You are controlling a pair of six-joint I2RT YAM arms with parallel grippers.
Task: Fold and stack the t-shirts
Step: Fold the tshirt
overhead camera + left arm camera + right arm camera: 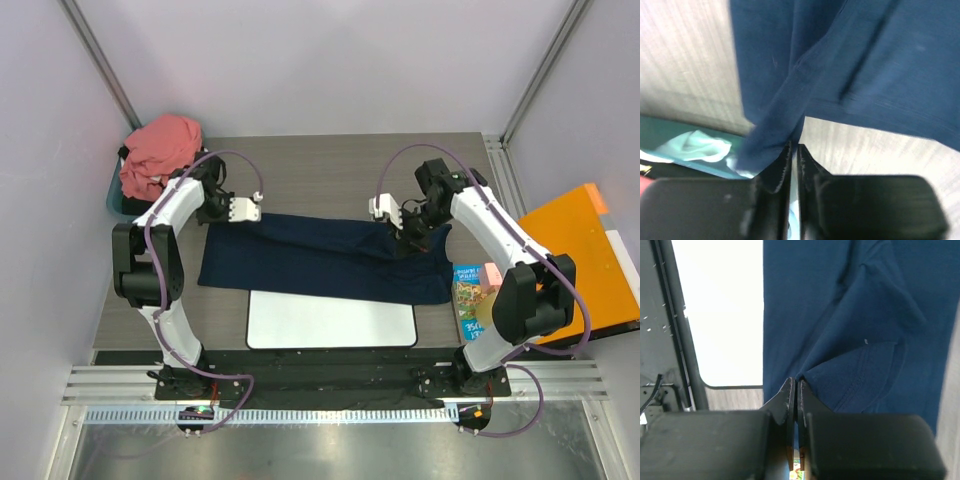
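Note:
The dark navy t-shirt [320, 262] lies stretched in a long band across the table, its near edge over the white mat [330, 322]. My left gripper [261, 213] pinches its far left corner; in the left wrist view the cloth [865, 60] rises in a fold to the nearly closed tips [794, 146]. My right gripper [402, 226] is shut on the cloth near the right end, where a sleeve hem [860, 375] bunches at the tips [794, 381]. The salmon-pink t-shirt [160, 150] sits crumpled at the far left corner, apart from both grippers.
A teal bin [112, 195] lies under the pink shirt, with pale cloth inside [695, 147]. An orange panel [575, 240] sits off the table's right edge. A colourful booklet [467, 297] lies beside the right arm. The booth's walls and posts ring the table.

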